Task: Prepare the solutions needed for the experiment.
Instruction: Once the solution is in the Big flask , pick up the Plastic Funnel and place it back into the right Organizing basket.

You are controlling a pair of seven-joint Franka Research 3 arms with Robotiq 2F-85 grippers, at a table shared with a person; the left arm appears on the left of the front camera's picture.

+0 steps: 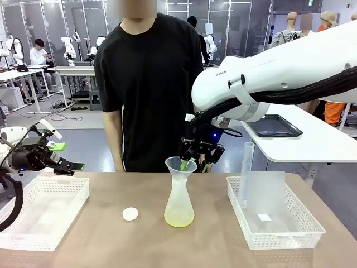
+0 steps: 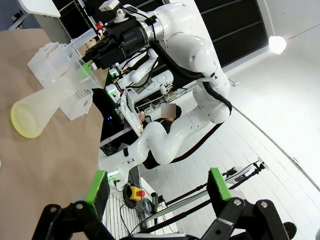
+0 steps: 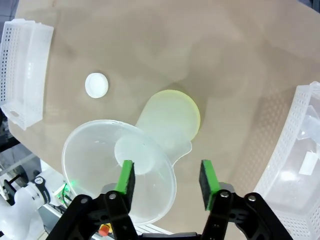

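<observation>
While my right tool [image 3: 165, 174] straddles the rim of the funnel in the upright flask [image 1: 179, 192] from above, pads apart, the yellow liquid [image 1: 179, 219] sits straight below. Left tool [image 2: 157, 186] gapes, farther off.

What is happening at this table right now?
The right gripper holds its open jaws astride the flared rim of the funnel in the frosted conical flask, which stands mid-table with a little pale yellow liquid inside. The left gripper, open, hovers by the white perforated basket. The person in black stands behind the table.
</observation>
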